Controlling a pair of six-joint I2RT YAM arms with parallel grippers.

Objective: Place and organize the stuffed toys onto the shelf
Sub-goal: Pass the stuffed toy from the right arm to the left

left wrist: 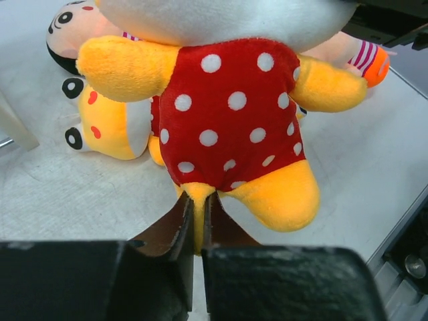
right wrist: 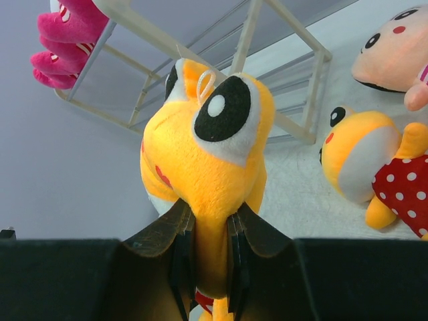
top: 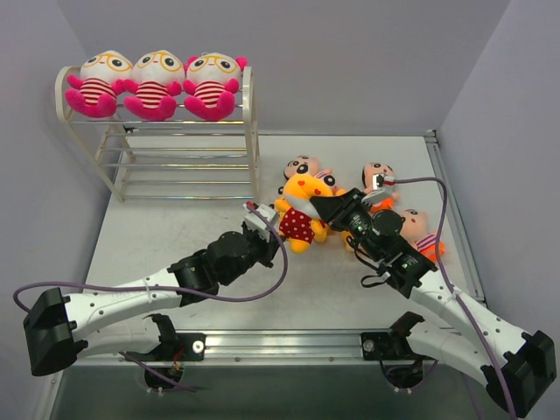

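Grip at both ends of yellow doll (top: 300, 210).
Left gripper (left wrist: 197, 217) is clamped on a foot and right gripper (right wrist: 210, 234) on the head, right of the shelf (top: 252, 131). One should let go first, then carry the doll to a tier below the pink toys (top: 154, 85).

My left arm (top: 114, 302) and right arm (top: 477, 324) — white shells, black joints — trail purple cables (top: 219, 298); black bases (top: 179, 346) by the table rail (top: 289, 336).
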